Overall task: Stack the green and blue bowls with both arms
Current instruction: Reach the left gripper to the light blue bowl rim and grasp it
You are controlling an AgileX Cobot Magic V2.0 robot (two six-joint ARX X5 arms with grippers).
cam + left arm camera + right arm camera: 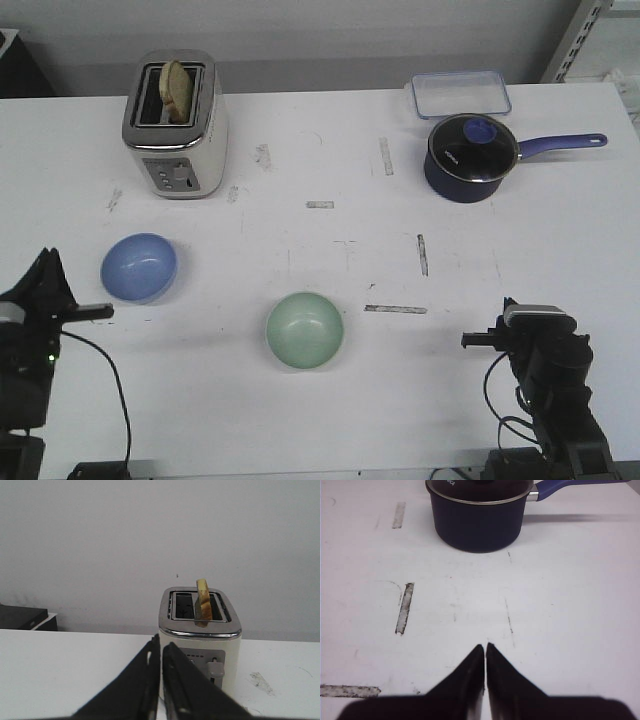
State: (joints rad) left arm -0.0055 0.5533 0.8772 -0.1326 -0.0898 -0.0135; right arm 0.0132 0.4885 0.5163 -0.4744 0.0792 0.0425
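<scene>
The light blue bowl [139,267] sits upright on the white table at the left. The pale green bowl [304,329] sits upright near the front middle, apart from the blue one. My left gripper [47,258] is shut and empty at the front left edge, just left of the blue bowl; in the left wrist view [161,642] it points at the toaster. My right gripper [510,303] is shut and empty at the front right, well right of the green bowl; in the right wrist view [485,646] it points toward the saucepan. Neither bowl shows in the wrist views.
A white and chrome toaster [177,125] with a slice of bread stands at the back left. A dark blue lidded saucepan [470,155] with a long handle and a clear lidded box [460,95] stand at the back right. Worn tape marks [395,309] dot the table.
</scene>
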